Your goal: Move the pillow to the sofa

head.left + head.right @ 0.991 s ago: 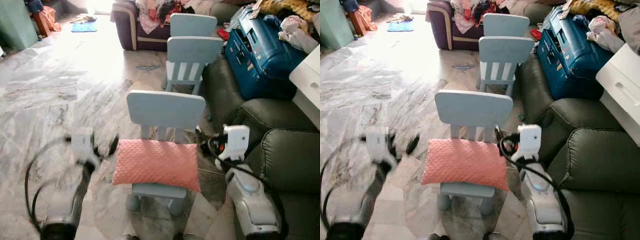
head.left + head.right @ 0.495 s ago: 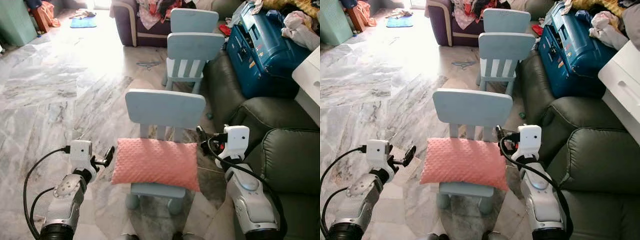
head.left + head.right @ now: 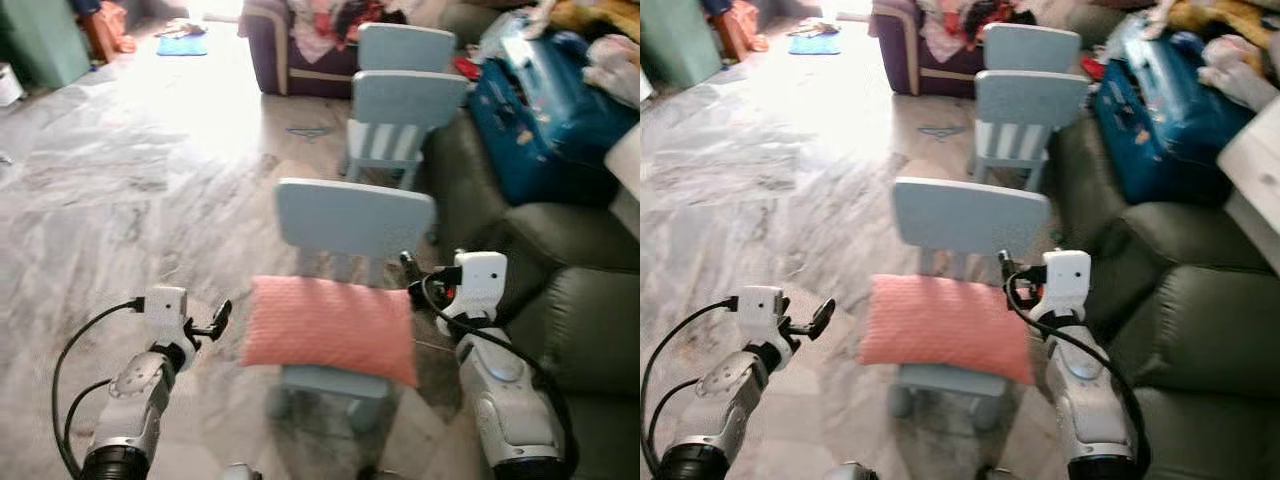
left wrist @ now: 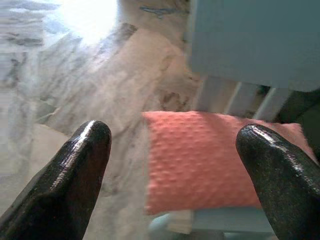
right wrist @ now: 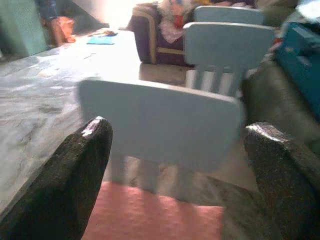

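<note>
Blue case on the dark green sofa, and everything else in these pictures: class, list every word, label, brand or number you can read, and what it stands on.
None can be read.
The blue hard plastic case on the dark green leather sofa bears panel markings, too blurred to read.
The pink textured pillow and pale blue plastic chairs carry no visible text.

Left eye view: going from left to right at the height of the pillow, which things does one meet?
Left end effector → pink pillow on the nearest blue chair → right end effector → dark green sofa.
</note>
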{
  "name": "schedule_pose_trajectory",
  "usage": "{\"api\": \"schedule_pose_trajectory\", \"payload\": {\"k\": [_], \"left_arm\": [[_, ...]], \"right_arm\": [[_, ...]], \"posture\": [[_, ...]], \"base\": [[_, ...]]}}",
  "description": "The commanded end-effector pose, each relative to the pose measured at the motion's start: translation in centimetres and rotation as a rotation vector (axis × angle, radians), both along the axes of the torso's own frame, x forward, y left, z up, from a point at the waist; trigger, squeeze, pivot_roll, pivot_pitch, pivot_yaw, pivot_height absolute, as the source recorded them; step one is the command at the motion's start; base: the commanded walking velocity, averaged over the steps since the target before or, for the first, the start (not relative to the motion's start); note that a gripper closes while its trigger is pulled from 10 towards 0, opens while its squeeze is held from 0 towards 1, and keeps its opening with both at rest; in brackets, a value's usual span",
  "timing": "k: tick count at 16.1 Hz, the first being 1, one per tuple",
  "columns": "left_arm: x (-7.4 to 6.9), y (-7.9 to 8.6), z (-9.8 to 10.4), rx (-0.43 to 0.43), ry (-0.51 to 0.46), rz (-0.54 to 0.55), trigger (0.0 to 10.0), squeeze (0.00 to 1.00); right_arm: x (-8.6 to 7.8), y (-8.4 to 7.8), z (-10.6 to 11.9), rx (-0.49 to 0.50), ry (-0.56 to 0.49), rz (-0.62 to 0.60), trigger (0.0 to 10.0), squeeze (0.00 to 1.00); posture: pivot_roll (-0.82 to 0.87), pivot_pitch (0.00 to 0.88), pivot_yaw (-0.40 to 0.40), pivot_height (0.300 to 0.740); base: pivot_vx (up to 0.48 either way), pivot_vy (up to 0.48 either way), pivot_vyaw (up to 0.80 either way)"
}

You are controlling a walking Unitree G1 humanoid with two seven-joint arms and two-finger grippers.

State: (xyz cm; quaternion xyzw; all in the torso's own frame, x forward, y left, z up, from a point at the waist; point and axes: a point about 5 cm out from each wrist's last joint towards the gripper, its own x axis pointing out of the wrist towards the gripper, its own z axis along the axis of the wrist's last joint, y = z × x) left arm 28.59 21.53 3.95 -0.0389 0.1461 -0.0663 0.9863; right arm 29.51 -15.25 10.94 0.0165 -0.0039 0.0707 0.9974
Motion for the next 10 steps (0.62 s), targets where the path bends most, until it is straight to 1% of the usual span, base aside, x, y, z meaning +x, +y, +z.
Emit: {"api": "schedule_pose_trajectory", "payload": {"k": [1,4,7,9,10], "left_arm": [[0.09,-0.14,0.10,-0.003,-0.011,-0.014,10.0,0.00],[0.33,-0.71,0.40,0.001,-0.028,-0.044,10.0,0.00],[0.54,-0.57,0.60,0.031,-0.044,-0.057,10.0,0.00],[0.57,-0.57,0.61,0.026,-0.045,-0.055,10.0,0.00],[0.57,-0.62,0.59,0.024,-0.045,-0.055,10.0,0.00]], "right_arm": [[0.04,-0.36,0.03,-0.009,-0.004,-0.010,10.0,0.00],[0.04,-0.56,0.01,-0.011,-0.006,-0.018,10.0,0.00],[0.09,-0.59,0.06,-0.012,-0.009,-0.023,10.0,0.00],[0.17,-0.72,0.18,-0.015,-0.014,-0.030,10.0,0.00],[0.25,-0.92,0.15,-0.013,-0.006,-0.042,10.0,0.00]], "posture": [[-0.09,0.132,-0.020,0.740],[-0.09,0.132,-0.018,0.740],[-0.09,0.131,-0.017,0.740],[-0.09,0.131,-0.017,0.740],[-0.09,0.131,-0.017,0.740]], "base": [[0.000,0.000,0.00],[0.000,0.000,0.00],[0.000,0.000,0.00],[0.000,0.000,0.00],[0.000,0.000,-0.49]]}}
